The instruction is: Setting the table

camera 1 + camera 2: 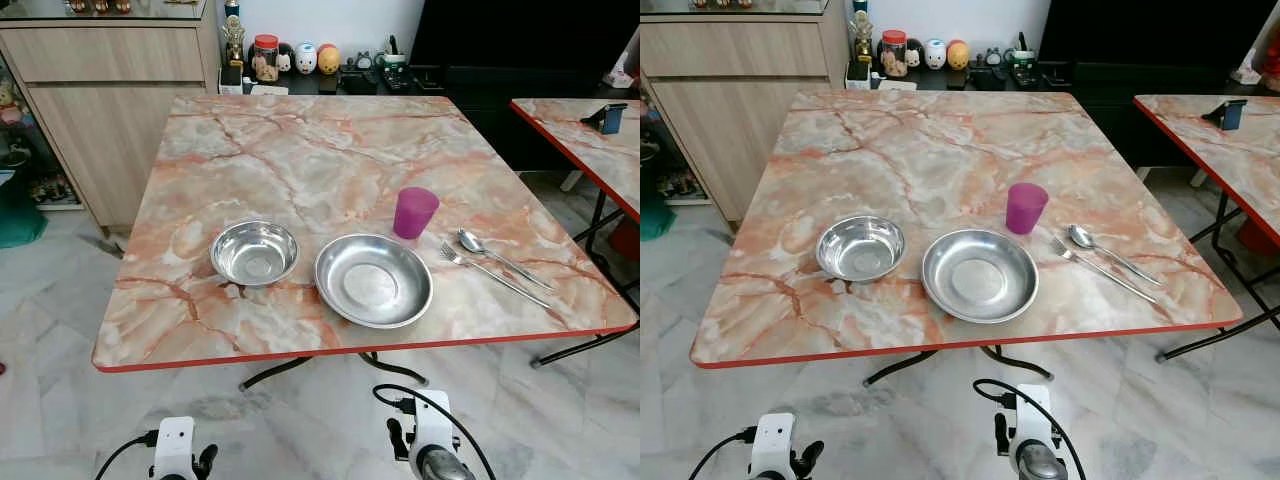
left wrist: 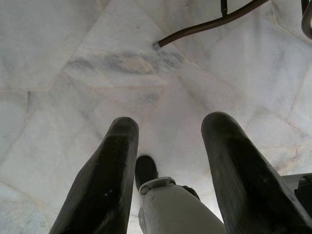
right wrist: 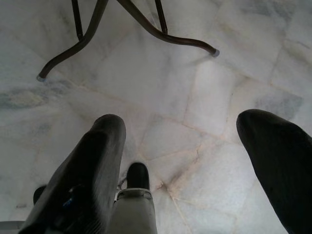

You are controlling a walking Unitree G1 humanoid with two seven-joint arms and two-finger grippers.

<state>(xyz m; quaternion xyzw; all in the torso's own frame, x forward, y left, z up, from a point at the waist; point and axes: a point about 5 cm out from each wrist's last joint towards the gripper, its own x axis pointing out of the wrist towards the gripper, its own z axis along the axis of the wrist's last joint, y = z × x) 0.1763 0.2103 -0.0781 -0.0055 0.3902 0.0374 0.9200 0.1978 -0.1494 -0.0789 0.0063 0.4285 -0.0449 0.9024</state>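
Both arms are held low, below the near edge of the table. The left arm (image 1: pixel 172 450) is seen at the lower left as a white wrist housing with a black cable attached. The right arm (image 1: pixel 430 440) is seen at the lower right, with a looped black cable running over its white wrist. The left gripper (image 2: pixel 168 146) is pointed down, its two black fingers (image 2: pixel 105 180) spread apart with nothing between them. The right gripper (image 3: pixel 180 141) is likewise directed downward, its fingers (image 3: pixel 92 165) parted widely and empty.
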